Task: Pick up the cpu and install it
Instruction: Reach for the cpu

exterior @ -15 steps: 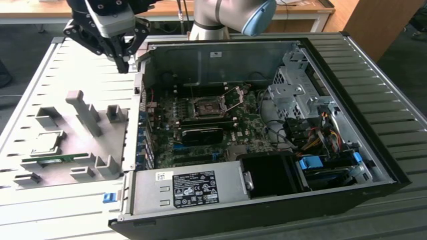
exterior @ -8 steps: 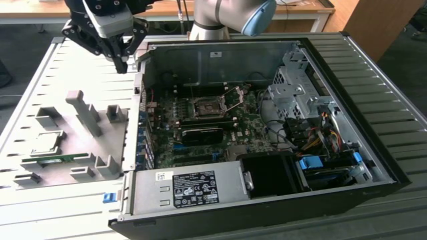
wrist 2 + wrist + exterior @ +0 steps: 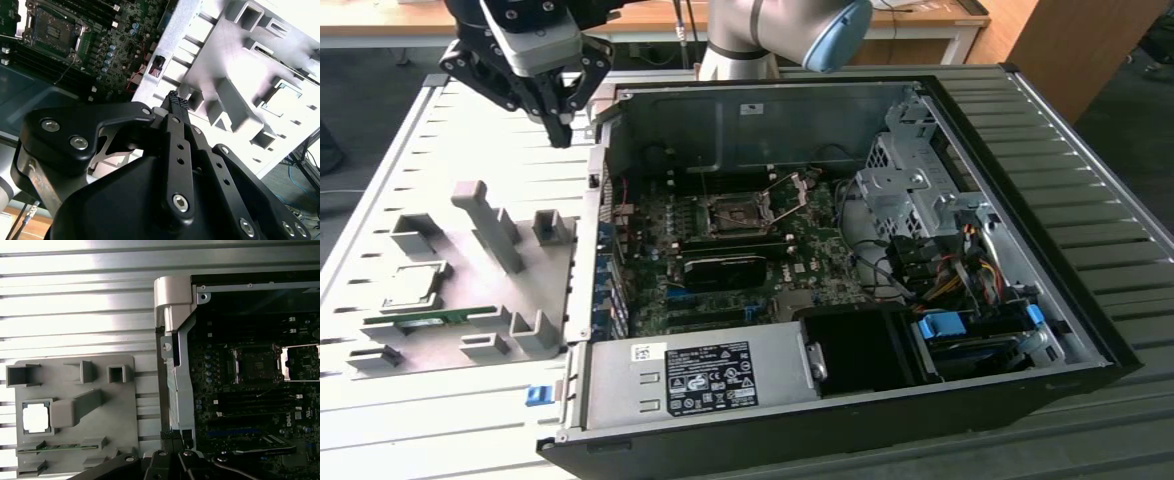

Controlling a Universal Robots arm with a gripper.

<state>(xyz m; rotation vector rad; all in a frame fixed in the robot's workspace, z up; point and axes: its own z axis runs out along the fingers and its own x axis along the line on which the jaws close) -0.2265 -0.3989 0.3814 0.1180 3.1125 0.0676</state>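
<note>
The gripper (image 3: 560,130) hangs with its two black fingers drawn together until the tips meet, and it carries nothing. It is above the slatted metal table (image 3: 400,420), just outside the open computer case (image 3: 761,120), near the case's far corner on the exterior view's left. In the second wrist view the fingertips (image 3: 175,99) show a checked grip surface, pressed together with no gap. The grey arm (image 3: 774,30), with its blue joint cap, rises behind the far wall of the case.

Outside the case, on the exterior view's left, a grey fixture plate (image 3: 550,285) lies flat on the table just beside the case's side wall. The cpu (image 3: 411,285) sits flat in a square pocket of this plate, on the side away from the case and well apart from the gripper. In the first wrist view its metal top (image 3: 36,418) glares bright inside a thin darker rim. A long green memory stick (image 3: 430,319) rests on edge in a slot next to the cpu, also on the plate. Upright grey posts and small open blocks stand on the rest of the plate.

Inside the case the green motherboard lies flat, with the black cpu socket (image 3: 731,215) near its middle. The socket's metal load frame (image 3: 787,200) is tipped up and open. A silver power supply (image 3: 707,375) fills the near end of the case.
</note>
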